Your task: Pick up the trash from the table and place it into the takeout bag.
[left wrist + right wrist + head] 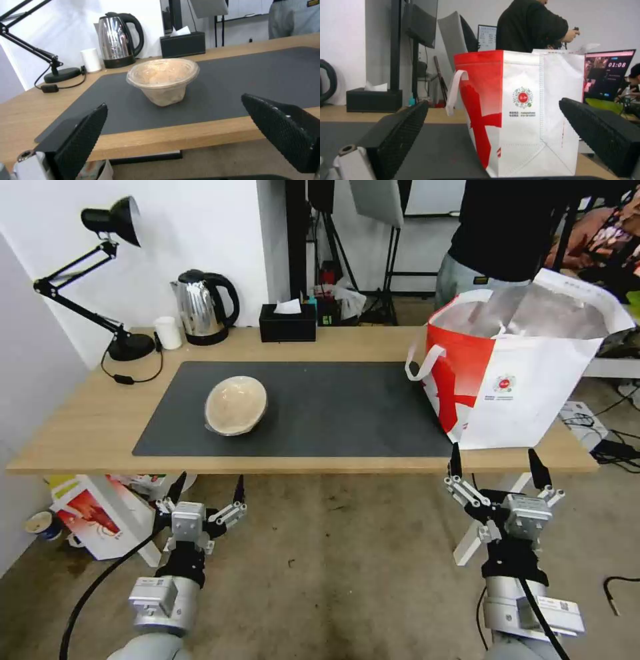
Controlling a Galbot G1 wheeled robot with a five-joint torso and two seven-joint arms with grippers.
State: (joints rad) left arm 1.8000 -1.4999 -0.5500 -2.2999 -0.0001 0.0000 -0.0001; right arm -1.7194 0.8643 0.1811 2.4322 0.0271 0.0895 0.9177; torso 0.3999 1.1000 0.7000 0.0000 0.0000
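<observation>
One piece of trash, a deep beige round bowl point(235, 405) point(163, 80), stands upright on the dark grey mat point(333, 407) of the light-wood table point(93, 413), left of centre. The takeout bag point(520, 373) point(526, 112), white with red panels and foil lining, stands open at the table's right end. My left gripper point(208, 488) point(174, 101) is open above table height in front of the table's front edge, facing the bowl. In front of the bag, well above table height, my right gripper point(497, 460) point(492, 102) is open too. Neither holds anything.
Along the back edge stand a black desk lamp point(130, 347), a small white cup point(168, 332), a steel kettle point(203, 307) and a black tissue box point(288, 323). A red-and-white box point(90, 513) sits on the floor under the table's left end. A person point(507, 233) stands behind the bag.
</observation>
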